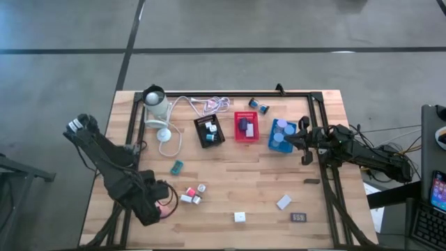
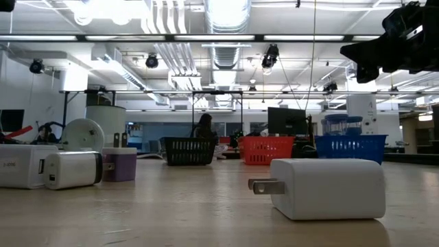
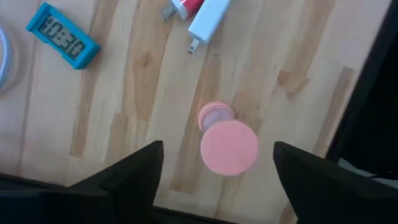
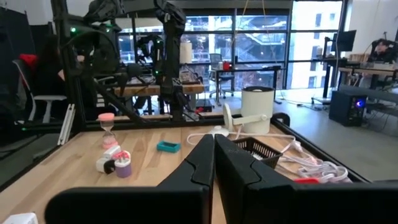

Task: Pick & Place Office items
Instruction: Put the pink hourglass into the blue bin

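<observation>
A pink sand timer stands upright on its lower disc on the table near the left front corner; it also shows in the right wrist view. My left gripper hangs over it, pointing down and open, one finger on either side of the pink top with a gap to each. Beside it lie white and pink plug blocks and a teal clock. My right gripper is shut and waits level at the right, next to the blue tray.
At the back stand a black tray and a red tray, with a white coiled cable and a white cylinder. White blocks and a dark rectangle lie near the front. Bare wood lies mid-table.
</observation>
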Controlling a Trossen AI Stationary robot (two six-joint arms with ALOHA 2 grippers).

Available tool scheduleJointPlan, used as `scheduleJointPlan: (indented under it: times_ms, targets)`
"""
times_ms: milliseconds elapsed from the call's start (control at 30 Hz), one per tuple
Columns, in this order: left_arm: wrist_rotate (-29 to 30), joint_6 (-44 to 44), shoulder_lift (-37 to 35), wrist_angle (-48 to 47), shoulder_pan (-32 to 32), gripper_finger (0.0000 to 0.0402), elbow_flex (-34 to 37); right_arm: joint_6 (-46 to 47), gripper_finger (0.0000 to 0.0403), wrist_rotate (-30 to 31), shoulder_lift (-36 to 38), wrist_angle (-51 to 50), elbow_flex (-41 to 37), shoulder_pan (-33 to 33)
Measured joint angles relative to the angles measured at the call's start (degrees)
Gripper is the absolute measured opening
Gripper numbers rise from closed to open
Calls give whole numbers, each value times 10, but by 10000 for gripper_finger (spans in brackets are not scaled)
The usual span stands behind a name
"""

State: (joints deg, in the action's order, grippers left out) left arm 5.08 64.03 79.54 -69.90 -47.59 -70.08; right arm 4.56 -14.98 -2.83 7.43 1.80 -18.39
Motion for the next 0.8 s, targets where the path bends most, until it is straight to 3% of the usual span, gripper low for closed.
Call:
scheduleJointPlan:
  times_ms: [300,800]
  targets:
    - [-25,-11,42,38,0,338,0,0,8,0,0,-6,0,0]
    - [-54,-58,77,24,0,335,1,-2,8,0,0,-6,0,0]
